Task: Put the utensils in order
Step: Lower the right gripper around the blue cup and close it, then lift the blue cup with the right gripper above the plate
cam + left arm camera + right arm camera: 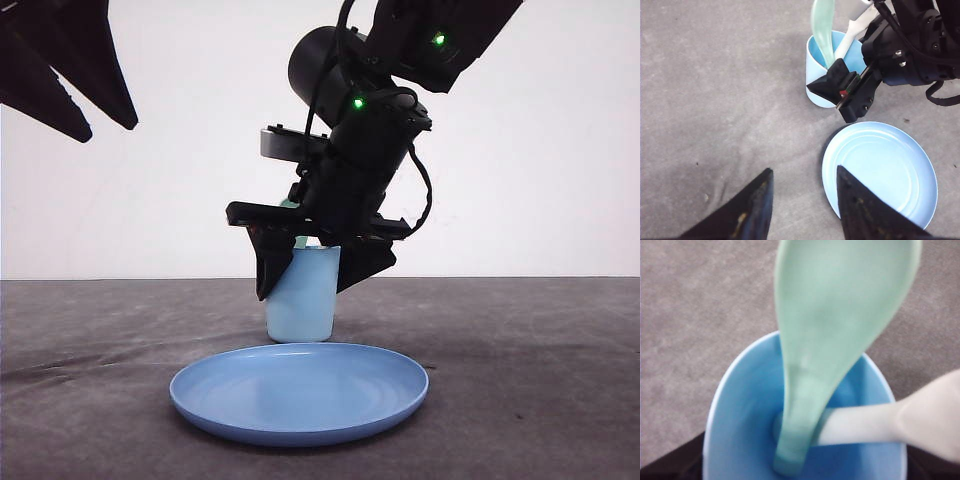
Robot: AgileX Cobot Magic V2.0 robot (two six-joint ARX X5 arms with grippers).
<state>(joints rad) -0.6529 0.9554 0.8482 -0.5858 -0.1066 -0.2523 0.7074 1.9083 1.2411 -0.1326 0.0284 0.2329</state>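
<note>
Your right gripper (312, 262) hangs over the light blue cup (301, 297), its jaws spread wide, one finger on either side of the rim. Inside the cup you see the mint-green spoon (832, 325) and the white fork (890, 422), handles down at the bottom, heads leaning out. Your left gripper (802, 207) is raised, jaws parted and empty. The round blue plate (300, 390) lies just before the cup.

The right claw (312, 268) straddles the cup (300, 295), blocking its mouth; the plate (300, 392) lies just before it toward the counter's (540, 380) front edge.
</note>
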